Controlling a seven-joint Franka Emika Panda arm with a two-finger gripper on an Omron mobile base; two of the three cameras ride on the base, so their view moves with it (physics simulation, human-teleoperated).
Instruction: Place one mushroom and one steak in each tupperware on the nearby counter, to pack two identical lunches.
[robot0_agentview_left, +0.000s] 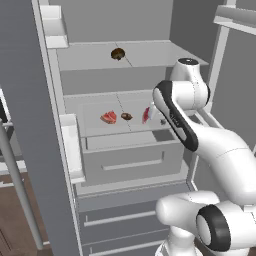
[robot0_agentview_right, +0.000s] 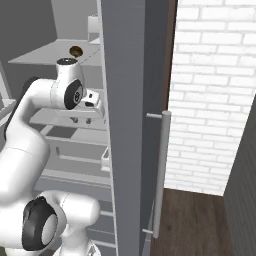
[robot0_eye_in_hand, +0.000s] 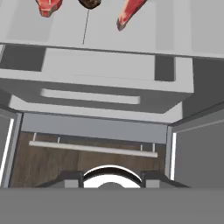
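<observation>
- The fridge door (robot0_agentview_left: 30, 125) stands open at the left, and a white door bin (robot0_agentview_left: 74, 150) hangs on its inner side.
- The upper shelf (robot0_agentview_left: 150, 55) carries one mushroom, the upper mushroom (robot0_agentview_left: 118, 54). It lies near the middle of the shelf, apart from all other things.
- The middle shelf (robot0_agentview_left: 95, 107) carries three things in one row, about halfway between its back edge and its front edge.
- The left steak (robot0_agentview_left: 108, 117) lies flat, left of the middle of this shelf.
- The lower mushroom (robot0_agentview_left: 126, 116) lies just right of it, near the centre line of the shelf, close to the left steak but not touching it.
- The right steak (robot0_agentview_left: 146, 115) is toward the right edge of the shelf. It looks tilted up on its edge, not flat.
- A closed grey drawer (robot0_agentview_left: 130, 162) sits under the middle shelf.
- The gripper (robot0_eye_in_hand: 110, 177) hangs in front of the fridge and looks down its front, with the three things at the top of the hand view.
- The fingers (robot0_eye_in_hand: 70, 178) are released: they stand apart and nothing is between them.
- At the far right of the right base view there is a white brick wall (robot0_agentview_right: 215, 90).
</observation>
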